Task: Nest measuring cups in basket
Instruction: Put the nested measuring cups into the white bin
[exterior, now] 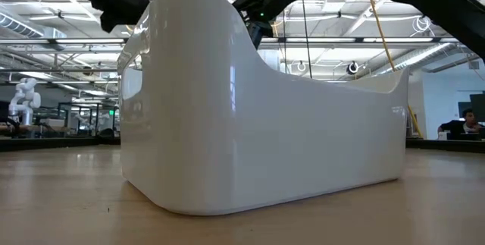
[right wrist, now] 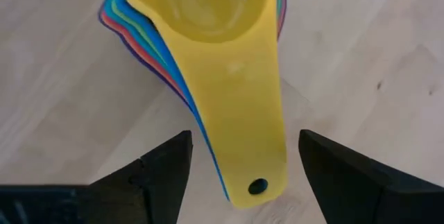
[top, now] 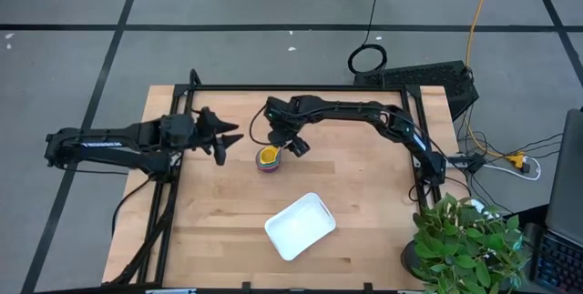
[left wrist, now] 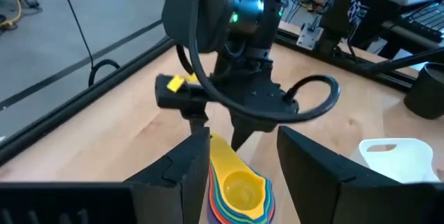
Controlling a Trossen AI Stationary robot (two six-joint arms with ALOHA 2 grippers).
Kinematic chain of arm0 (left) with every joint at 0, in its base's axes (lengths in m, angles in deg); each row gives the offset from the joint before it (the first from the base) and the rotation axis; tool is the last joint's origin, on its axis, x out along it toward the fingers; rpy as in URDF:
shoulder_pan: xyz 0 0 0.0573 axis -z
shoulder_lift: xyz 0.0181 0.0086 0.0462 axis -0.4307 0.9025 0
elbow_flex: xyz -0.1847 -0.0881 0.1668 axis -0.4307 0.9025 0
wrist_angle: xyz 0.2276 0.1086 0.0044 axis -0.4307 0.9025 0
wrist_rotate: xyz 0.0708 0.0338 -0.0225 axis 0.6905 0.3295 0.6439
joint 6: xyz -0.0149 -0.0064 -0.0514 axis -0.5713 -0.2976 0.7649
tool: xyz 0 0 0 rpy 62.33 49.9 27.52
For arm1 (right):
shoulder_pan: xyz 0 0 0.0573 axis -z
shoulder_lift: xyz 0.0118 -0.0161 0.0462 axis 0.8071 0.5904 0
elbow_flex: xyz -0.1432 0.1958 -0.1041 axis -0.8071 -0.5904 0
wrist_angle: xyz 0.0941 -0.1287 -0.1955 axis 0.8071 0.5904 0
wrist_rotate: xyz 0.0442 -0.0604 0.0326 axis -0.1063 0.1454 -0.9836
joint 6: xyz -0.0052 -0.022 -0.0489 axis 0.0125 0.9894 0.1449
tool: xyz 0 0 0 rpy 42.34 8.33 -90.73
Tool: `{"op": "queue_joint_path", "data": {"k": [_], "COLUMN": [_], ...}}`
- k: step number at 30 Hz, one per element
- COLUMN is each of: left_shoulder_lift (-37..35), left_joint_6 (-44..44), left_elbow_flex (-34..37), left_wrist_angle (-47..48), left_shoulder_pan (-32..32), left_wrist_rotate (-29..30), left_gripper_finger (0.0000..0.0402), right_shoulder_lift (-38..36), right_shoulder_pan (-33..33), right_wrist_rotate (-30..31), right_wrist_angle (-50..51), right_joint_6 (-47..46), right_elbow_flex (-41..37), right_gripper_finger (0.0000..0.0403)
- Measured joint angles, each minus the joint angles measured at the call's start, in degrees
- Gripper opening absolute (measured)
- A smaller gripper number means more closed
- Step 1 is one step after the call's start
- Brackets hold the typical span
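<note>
Measuring cups [top: 267, 157]: nested in one stack, yellow on top, standing on the wooden table [top: 219, 230] outside and beyond the white basket [top: 300, 226]. Right gripper [top: 284, 143]: directly above the stack's handles, fingers spread wide, holding nothing. Left gripper [top: 230, 142]: raised high, off to the left of the stack, fingers likewise apart and empty.

Bright, even overhead light fills the scene, and ceiling lamps show as bright strips in the low view, where the basket [exterior: 265, 116] carries long glossy reflections. The tabletop [top: 364, 194] holds only soft, short shadows. Both wrist views render their own dark fingers [right wrist: 159, 172] sharply.
</note>
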Motion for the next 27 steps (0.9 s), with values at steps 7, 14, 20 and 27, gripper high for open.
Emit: {"op": "queue_joint_path", "data": {"k": [7,14,20,27], "left_shoulder_lift": [0.07,0.07,0.07,0.07], "left_joint_6": [0.15,0.15,0.17,0.36], "left_elbow_flex": [0.44,0.44,0.44,0.44], "left_wrist_angle": [-0.11,-0.09,-0.07,-0.04], "left_shoulder_pan": [0.0,0.0,0.0,0.0], "left_wrist_rotate": [-0.02,-0.04,-0.22,-0.78], "left_gripper_finger": [0.017,0.017,0.017,0.017], "right_shoulder_lift": [1.39,1.78,1.78,1.78], "right_shoulder_pan": [-0.02,-0.41,-1.51,-2.86], "right_wrist_rotate": [-0.01,-0.01,0.0,0.3], "right_wrist_angle": [-1.88,-1.03,2.54,2.64], "right_joint_6": [0.18,-0.13,-2.56,-7.22], "right_elbow_flex": [0.0,0.0,0.0,0.0], "right_gripper_finger": [0.0256,0.0256,0.0256,0.0256]}}
